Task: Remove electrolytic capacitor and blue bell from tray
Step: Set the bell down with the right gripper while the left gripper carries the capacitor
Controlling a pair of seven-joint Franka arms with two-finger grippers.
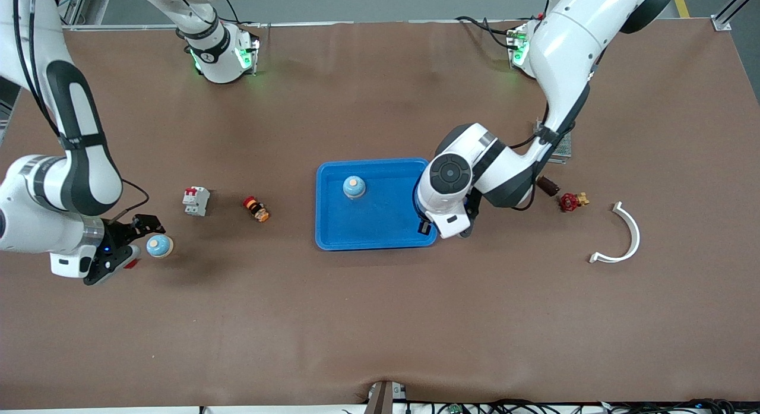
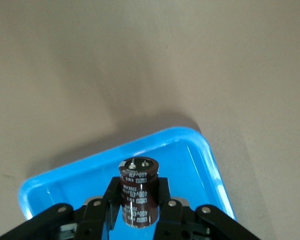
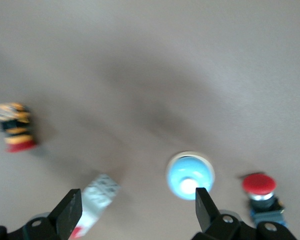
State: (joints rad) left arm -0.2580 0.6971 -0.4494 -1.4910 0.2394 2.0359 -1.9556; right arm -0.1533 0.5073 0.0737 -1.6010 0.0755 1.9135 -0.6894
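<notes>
Front cam high, facing robot bases, whole table. Wrist cams close, looking down: left shares tray; right shares blue bell.

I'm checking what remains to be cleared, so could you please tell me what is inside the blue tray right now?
A blue bell sits in the tray. The left gripper holds the capacitor above the tray's edge. In the front view, the left arm hides part of that edge.

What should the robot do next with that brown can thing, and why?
Probably lift it and carry it out past the rim. The left claw is shut on the capacitor, which is over the tray.
</notes>
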